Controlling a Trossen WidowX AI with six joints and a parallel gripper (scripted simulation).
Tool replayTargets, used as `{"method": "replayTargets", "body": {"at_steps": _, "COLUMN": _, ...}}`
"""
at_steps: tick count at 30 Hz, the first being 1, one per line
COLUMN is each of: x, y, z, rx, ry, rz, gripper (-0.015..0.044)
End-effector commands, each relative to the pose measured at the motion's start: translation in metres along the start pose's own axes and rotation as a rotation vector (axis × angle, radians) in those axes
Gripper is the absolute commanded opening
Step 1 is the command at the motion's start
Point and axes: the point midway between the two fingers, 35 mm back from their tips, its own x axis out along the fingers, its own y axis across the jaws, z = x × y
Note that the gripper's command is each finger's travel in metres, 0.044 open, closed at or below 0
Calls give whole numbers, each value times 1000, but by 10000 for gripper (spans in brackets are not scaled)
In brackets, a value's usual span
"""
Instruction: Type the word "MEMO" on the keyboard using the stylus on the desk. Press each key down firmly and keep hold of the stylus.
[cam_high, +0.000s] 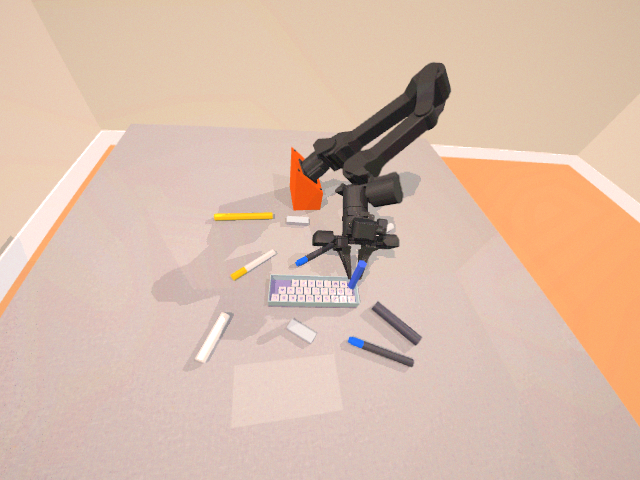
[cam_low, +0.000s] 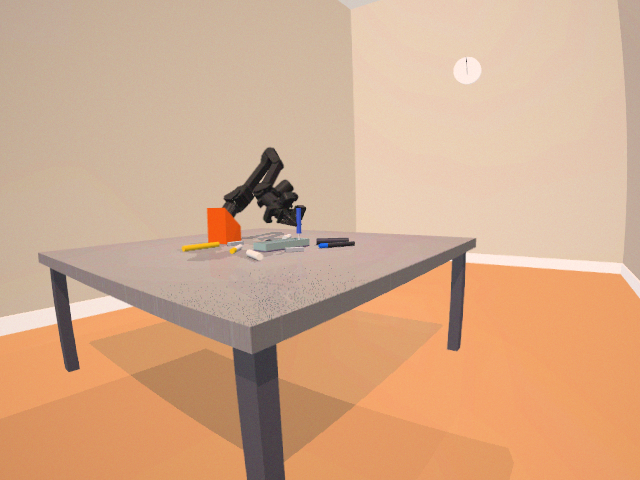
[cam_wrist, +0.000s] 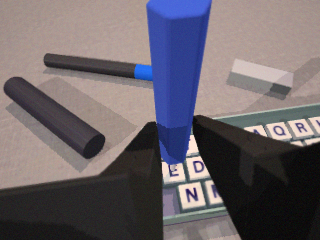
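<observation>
The blue stylus (cam_high: 357, 274) (cam_low: 298, 220) (cam_wrist: 178, 65) stands close to upright, point down. My gripper (cam_high: 355, 276) (cam_wrist: 174, 127) is shut on it. The small keyboard (cam_high: 312, 304) (cam_low: 273, 245) (cam_wrist: 270, 114) has a grey-green case and white letter keys. The stylus's lower end is over the E key (cam_wrist: 173, 172) at the keyboard's right end in the top view. The D key (cam_wrist: 197, 168) is beside E, and the N key (cam_wrist: 191, 195) is nearer the bottom of the wrist view. I cannot tell whether the tip touches E. The right finger hides several keys.
A thick dark rod (cam_high: 396, 322) (cam_wrist: 54, 117) and a black pen with blue cap (cam_high: 387, 354) (cam_wrist: 90, 65) lie right of the keyboard. A grey block (cam_high: 301, 330) (cam_wrist: 260, 77) lies in front; another black pen (cam_high: 313, 255) lies behind. Yellow and white sticks lie left.
</observation>
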Motion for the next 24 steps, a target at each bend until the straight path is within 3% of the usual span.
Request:
{"method": "replayTargets", "body": {"at_steps": 1, "x": 1, "y": -1, "z": -2, "rx": 4, "ry": -2, "rz": -2, "gripper": 81}}
{"method": "replayTargets", "body": {"at_steps": 24, "x": 1, "y": -1, "z": -1, "rx": 4, "ry": -2, "rz": -3, "gripper": 81}}
